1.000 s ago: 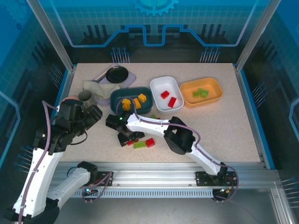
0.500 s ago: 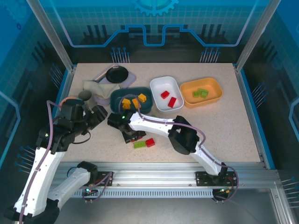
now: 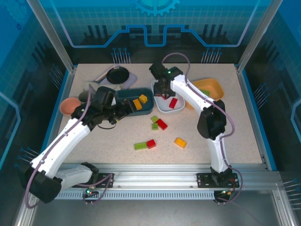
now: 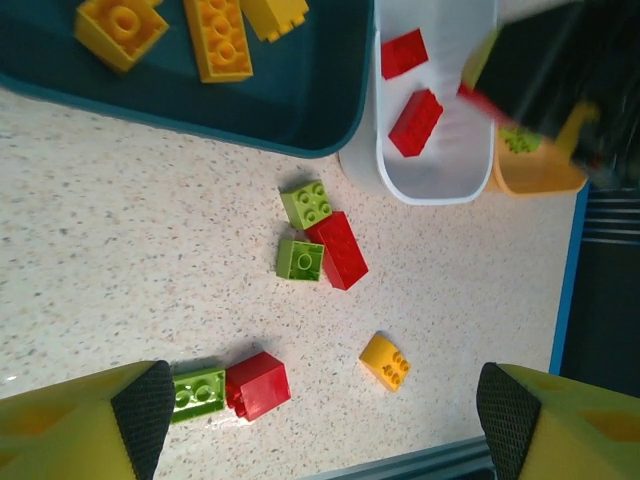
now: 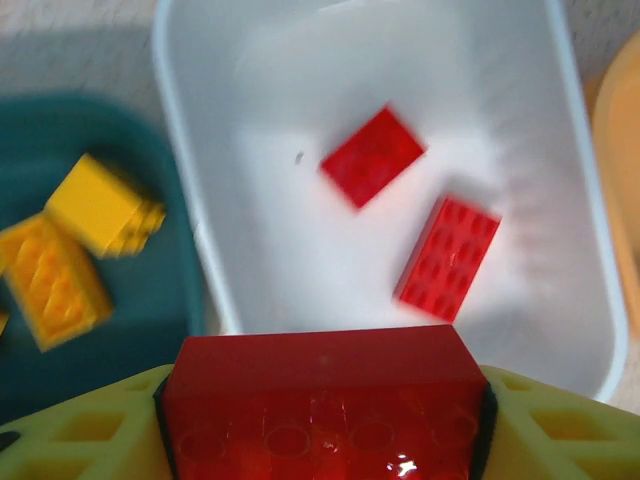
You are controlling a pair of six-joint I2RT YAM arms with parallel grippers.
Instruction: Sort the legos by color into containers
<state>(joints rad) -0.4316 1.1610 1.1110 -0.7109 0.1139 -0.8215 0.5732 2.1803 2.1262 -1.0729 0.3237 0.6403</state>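
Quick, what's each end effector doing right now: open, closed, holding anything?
Left end effector: open, holding nothing.
Right end effector: closed on a red brick, over the white dish.

The right gripper (image 3: 163,90) hangs over the white dish (image 3: 172,111); the left gripper (image 3: 124,109) sits at the teal dish's (image 3: 146,109) near-left rim. Loose on the table (image 3: 235,127): two green bricks (image 3: 154,119) touching a red brick (image 3: 162,124), a green-and-red pair (image 3: 141,146) nearer, a yellow brick (image 3: 180,142) off to the right.

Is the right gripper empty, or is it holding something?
Holding: the right gripper clamps a red brick above the white dish.
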